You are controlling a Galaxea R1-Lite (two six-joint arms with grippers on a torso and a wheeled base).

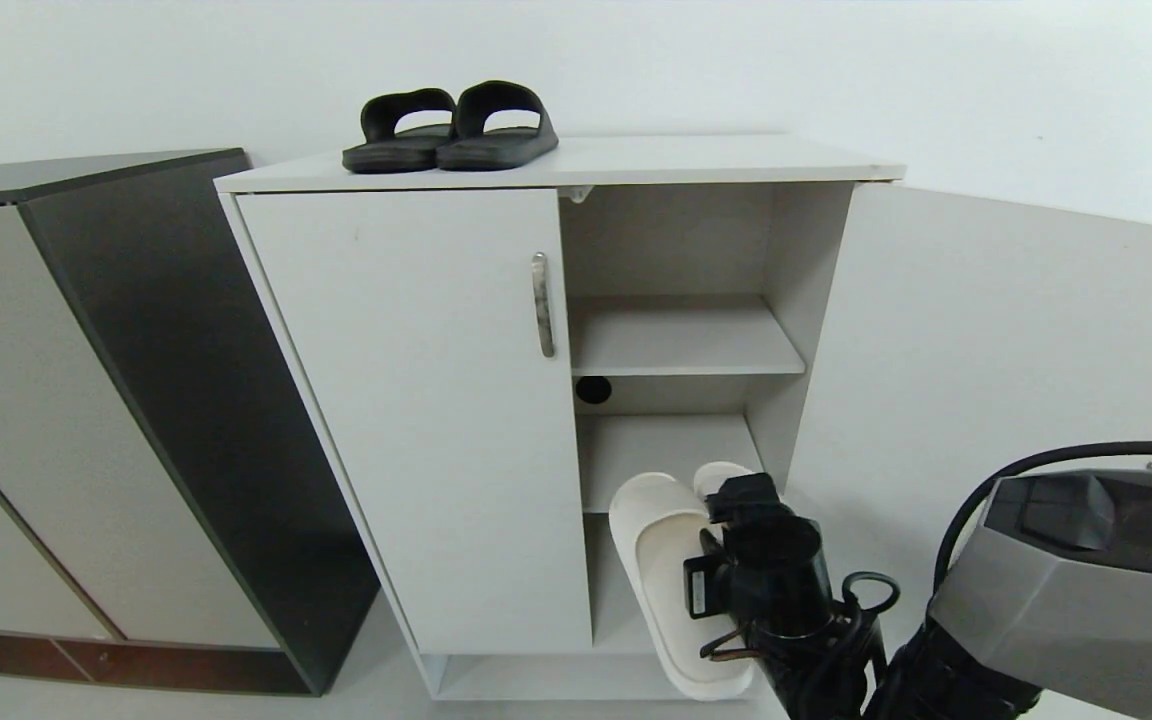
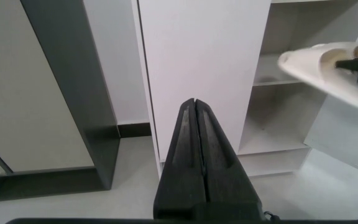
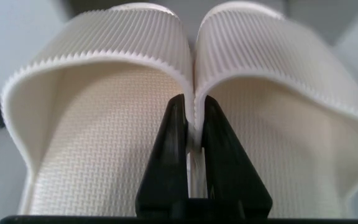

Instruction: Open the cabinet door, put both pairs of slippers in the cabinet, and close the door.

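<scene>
Slippers of the white pair [image 1: 651,560] are held side by side by the right gripper [image 3: 194,109], whose jaws are clamped narrowly on the two inner edges pressed together. The pair is hung before the open right half of the cabinet [image 1: 556,165], near the lower shelf [image 1: 661,450] and not yet set on it. The black pair [image 1: 451,130] is seen on the cabinet top, above the closed left door [image 1: 416,400]. The left gripper [image 2: 194,102] is held low in front of that door, its jaws pressed together on nothing.

Trouble is most likely to be caused by the thin pinch: only the edges are caught (soft, ribbed material), so one slipper could be pulled loose if a toe is snagged on the shelf lip or on the edge of the closed door. If the pair is released too shallow, the heels may be left overhanging and the door blocked from closing.

No brand, label or writing can be read on the slippers or the cabinet.
</scene>
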